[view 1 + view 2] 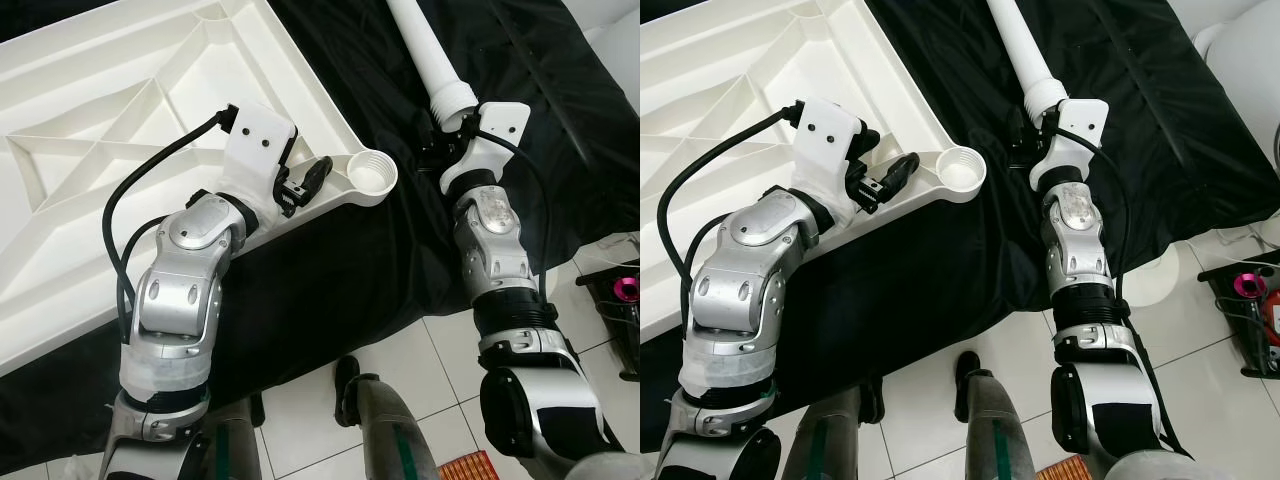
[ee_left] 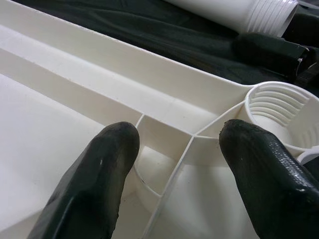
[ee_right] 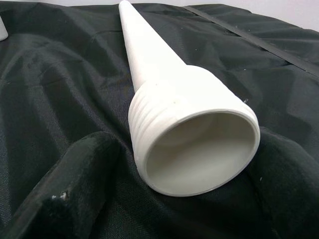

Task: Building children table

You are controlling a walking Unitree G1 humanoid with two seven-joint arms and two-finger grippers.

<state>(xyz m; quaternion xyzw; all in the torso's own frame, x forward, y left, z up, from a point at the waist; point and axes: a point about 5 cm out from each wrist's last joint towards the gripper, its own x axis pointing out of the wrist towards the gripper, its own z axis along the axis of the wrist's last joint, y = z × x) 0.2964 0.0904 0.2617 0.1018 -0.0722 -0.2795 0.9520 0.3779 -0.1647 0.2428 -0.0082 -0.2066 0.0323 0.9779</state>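
A white tabletop (image 1: 120, 150) is shown upside down on a black cloth (image 1: 330, 280), its ribbed underside facing up. One corner socket (image 1: 372, 172), threaded inside, is seen empty at the near corner; no leg is seen fitted into it, and the other corners lie outside the pictures.

The left gripper (image 1: 303, 182) is placed at the tabletop's edge just beside the socket. In the left wrist view its fingers (image 2: 99, 164) are spread apart over the ribs, with one rib junction between them; whether the rim is actually pressed by them cannot be told, and nothing is lifted.

A white tapered leg (image 1: 425, 50) is laid on the cloth, apart from the tabletop, with its threaded wide end (image 3: 194, 144) turned toward the robot. The right gripper (image 1: 447, 130) is positioned at that end. In the right wrist view the fingers (image 3: 75, 189) are seen one on each side of the threaded collar, partly open around it; firm contact on both sides cannot be confirmed.

The assembly is judged to be at an early stage: the tabletop has been laid out ready, and the first visible leg is only being taken up. Still to be done, as far as is shown: the leg is to be lifted, its threaded end brought to the socket and screwed in, the remaining legs likewise fitted, and the table turned upright.
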